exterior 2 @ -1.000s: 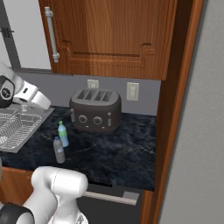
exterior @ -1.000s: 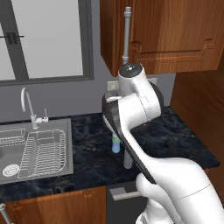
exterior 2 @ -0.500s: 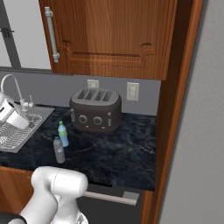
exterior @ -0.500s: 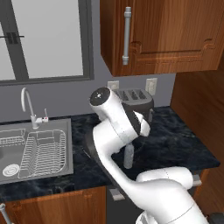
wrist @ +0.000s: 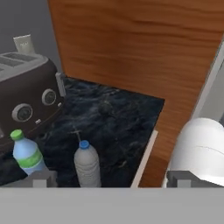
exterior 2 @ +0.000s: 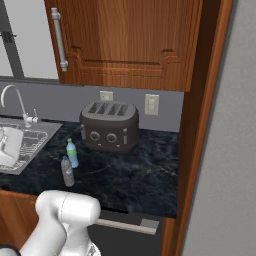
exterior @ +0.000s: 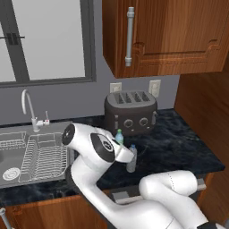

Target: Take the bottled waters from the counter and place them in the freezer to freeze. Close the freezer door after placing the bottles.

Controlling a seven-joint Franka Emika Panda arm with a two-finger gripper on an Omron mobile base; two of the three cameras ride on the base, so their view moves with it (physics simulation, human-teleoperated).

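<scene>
Left base view: both bottles, green-capped bottle (exterior: pixel 119 136) and blue-capped bottle (exterior: pixel 132 157), on surface (exterior: pixel 179 147) before toaster (exterior: pixel 130 112).
Right base view: same; nothing moved to freezer.
Hand view: tool (wrist: pixel 111 178) wide open, empty, near blue-capped bottle.

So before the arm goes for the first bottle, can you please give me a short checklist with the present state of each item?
1. Both bottles upright on the counter: ok, green-capped bottle and blue-capped bottle.
2. Bottles apart from each other: ok, small gap.
3. Toaster apart from the bottles: ok, but close behind.
4. Gripper open: ok, jaws wide.
5. Gripper empty: ok, nothing between the fingertips.
6. Freezer door open: cannot tell.
</scene>
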